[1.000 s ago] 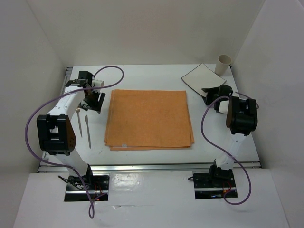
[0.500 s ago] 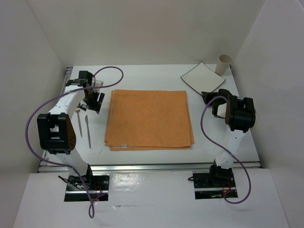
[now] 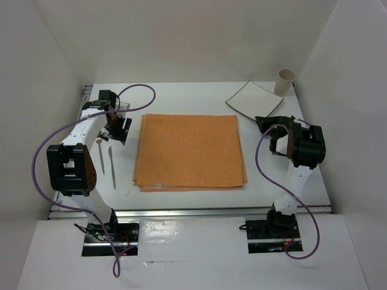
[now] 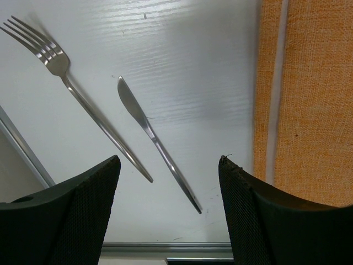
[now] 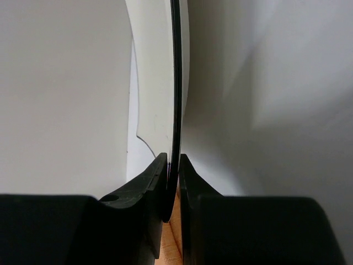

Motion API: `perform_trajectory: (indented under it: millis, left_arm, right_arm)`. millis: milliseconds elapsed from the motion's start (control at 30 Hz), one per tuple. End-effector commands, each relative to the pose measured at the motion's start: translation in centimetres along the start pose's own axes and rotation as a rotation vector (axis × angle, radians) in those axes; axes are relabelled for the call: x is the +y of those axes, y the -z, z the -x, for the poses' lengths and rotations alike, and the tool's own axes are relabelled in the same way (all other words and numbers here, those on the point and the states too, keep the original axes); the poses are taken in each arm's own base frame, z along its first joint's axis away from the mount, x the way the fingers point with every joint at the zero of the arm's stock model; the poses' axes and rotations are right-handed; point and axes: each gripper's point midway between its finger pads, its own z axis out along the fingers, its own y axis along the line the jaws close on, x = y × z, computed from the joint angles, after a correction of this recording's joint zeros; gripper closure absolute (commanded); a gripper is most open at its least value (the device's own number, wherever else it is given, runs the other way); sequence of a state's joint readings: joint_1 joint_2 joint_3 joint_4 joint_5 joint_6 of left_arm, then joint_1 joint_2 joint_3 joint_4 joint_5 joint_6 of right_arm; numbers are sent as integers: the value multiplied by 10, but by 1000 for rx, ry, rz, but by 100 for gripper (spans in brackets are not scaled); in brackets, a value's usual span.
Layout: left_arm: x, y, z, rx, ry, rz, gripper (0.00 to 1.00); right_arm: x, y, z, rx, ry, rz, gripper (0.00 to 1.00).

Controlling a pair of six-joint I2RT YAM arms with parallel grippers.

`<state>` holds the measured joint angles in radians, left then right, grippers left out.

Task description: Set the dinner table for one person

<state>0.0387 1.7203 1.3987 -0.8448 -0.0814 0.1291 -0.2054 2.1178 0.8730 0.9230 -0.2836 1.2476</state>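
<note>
The large white matte rectangular bench (image 3: 181, 99) with aluminium rails floors a white-walled booth (image 3: 181, 42). On it lie one orange cloth placemat (image 3: 190, 151) at centre and, left of that, one steel fork (image 4: 83, 105) and one steel knife (image 4: 154, 141). Far right are one square white dark-rimmed plate (image 3: 254, 98) and one beige paper cup (image 3: 285, 80). The left tool (image 4: 169, 160) hangs spread above fork and knife, empty. The right tool (image 5: 172, 163) is clamped on the plate's edge, hiding that corner; whether the plate rests flat is unclear.
</note>
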Motion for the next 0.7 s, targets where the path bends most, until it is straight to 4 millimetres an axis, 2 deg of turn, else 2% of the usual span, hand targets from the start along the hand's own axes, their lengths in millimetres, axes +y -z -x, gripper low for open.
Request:
perform_trajectory:
  millis: [0, 33, 67, 167, 367, 433, 467, 667]
  left_arm:
    - [4, 0, 3, -2, -2, 7, 21]
    - [4, 3, 4, -11, -1, 9, 21]
    - [4, 3, 4, -11, -1, 9, 21]
    - [3, 3, 4, -13, -1, 0, 21]
    - [3, 3, 4, -13, -1, 0, 21]
    - [3, 3, 4, -13, -1, 0, 21]
    - [3, 3, 4, -13, -1, 0, 21]
    - [1, 4, 2, -15, -1, -9, 21]
  right_arm:
    - [87, 9, 15, -42, 171, 256, 100]
    - [87, 11, 14, -46, 175, 267, 100]
    - [103, 15, 17, -64, 177, 330, 100]
    - [123, 23, 17, -60, 153, 413, 100]
    - [149, 27, 18, -42, 117, 498, 100]
    - [166, 32, 16, -36, 106, 537, 100]
    - [164, 30, 20, -56, 97, 525, 100]
    - [183, 38, 27, -75, 36, 591, 100]
